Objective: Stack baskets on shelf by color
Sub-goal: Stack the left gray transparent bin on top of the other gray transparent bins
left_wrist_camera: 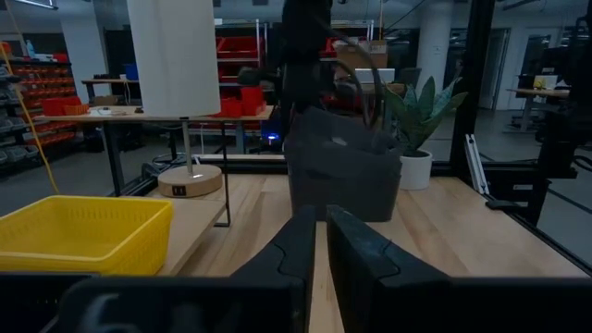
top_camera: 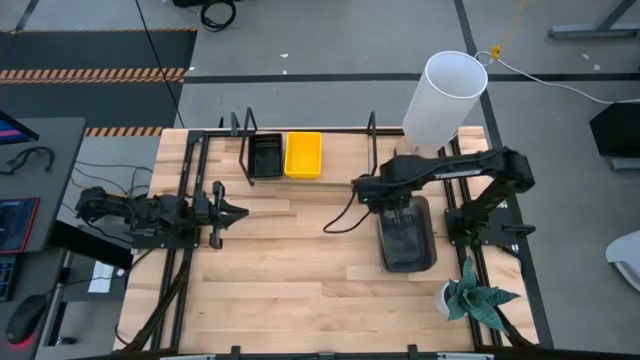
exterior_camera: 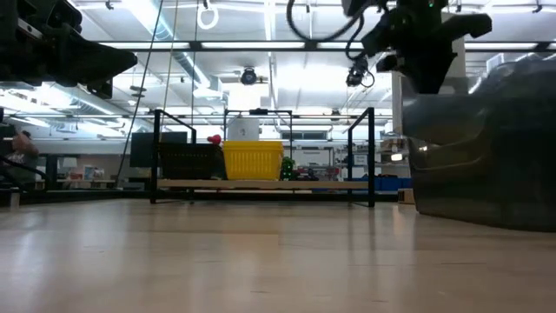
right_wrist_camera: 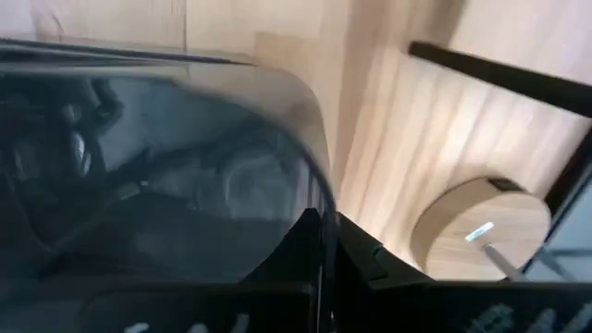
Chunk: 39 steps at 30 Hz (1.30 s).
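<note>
My wooden table (top_camera: 300, 270) holds a long shelf (top_camera: 340, 160) at its far edge. On the shelf, a yellow basket (top_camera: 303, 155) sits just beside a black basket (top_camera: 265, 157). A big grey basket (top_camera: 408, 240) and a lamp base (right_wrist_camera: 472, 231) are on the table near the shelf.

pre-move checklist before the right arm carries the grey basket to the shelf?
1. Right gripper jaws shut on grey basket rim: ok.
2. Basket off the table: cannot tell; the low view suggests it sits on the wood.
3. Shelf bay right of yellow basket free: ok.
4. Black basket and yellow one already on shelf, side by side: ok.
5. Left gripper parked at the left, away from the path: ok.
6. White lamp near the route: not ok, watch clearance.
</note>
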Available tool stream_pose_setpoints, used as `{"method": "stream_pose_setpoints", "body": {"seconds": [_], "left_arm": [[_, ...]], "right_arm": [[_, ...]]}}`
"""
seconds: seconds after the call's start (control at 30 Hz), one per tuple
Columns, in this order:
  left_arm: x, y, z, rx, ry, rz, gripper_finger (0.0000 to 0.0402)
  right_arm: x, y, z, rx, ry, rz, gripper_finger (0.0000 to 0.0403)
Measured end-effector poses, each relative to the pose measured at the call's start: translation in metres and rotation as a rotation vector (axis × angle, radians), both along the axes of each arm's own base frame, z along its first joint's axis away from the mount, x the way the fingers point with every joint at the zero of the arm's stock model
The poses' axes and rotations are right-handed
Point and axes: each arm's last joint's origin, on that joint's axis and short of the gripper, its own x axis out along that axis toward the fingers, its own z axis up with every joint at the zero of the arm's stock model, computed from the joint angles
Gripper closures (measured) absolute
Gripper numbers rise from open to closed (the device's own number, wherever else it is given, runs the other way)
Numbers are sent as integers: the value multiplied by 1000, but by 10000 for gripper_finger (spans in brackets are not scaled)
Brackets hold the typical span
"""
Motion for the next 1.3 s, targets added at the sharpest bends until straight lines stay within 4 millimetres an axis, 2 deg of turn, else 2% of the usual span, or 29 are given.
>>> {"method": "stream_pose_setpoints", "body": {"seconds": [0.23,0.43,0.57,0.83,1.17,1.3], "left_arm": [[0,0,0,0,0,0,374],[0,0,0,0,-1,0,367],[0,0,0,0,0,0,362],[0,0,0,0,1,0,370],[0,0,0,0,1,0,366],[0,0,0,0,1,0,361]], "right_arm": [[16,3,-27,16,119,-17,351],[14,5,-33,44,220,20,315],[11,9,-28,27,210,49,329],[7,13,-23,81,186,47,395],[7,13,-23,104,190,51,391],[7,13,-23,99,189,47,378]]}}
